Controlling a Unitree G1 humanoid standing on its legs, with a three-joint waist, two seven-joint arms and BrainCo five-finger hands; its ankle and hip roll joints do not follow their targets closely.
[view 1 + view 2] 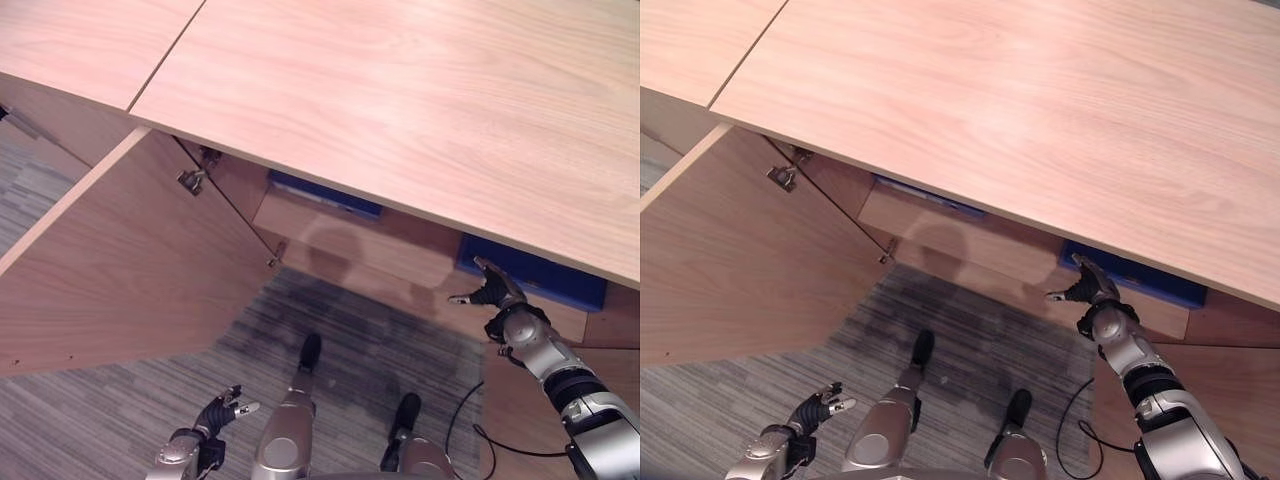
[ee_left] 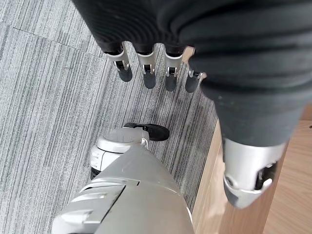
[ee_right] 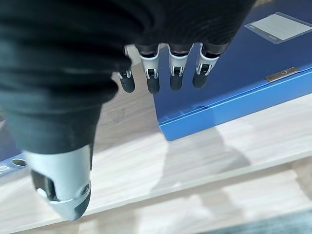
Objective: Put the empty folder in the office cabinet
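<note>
A blue folder point(image 1: 540, 275) lies flat on the low shelf point(image 1: 400, 285) of the open office cabinet, at the right under the cabinet top point(image 1: 400, 90). My right hand point(image 1: 493, 290) hovers just in front of that folder's near left corner, open and holding nothing. In the right wrist view its straight fingers point(image 3: 153, 78) hang over the folder point(image 3: 234, 83) edge and the bare shelf board point(image 3: 146, 165). Low by the floor at the lower left is my left hand point(image 1: 215, 412), open and idle, its fingers point(image 2: 146, 68) relaxed above the carpet.
The cabinet's left door point(image 1: 120, 260) stands swung wide open toward me. A second blue folder point(image 1: 325, 192) lies further left on the same shelf. Grey striped carpet point(image 1: 100, 410) covers the floor in front. Another cabinet panel point(image 1: 520, 400) stands by my right arm.
</note>
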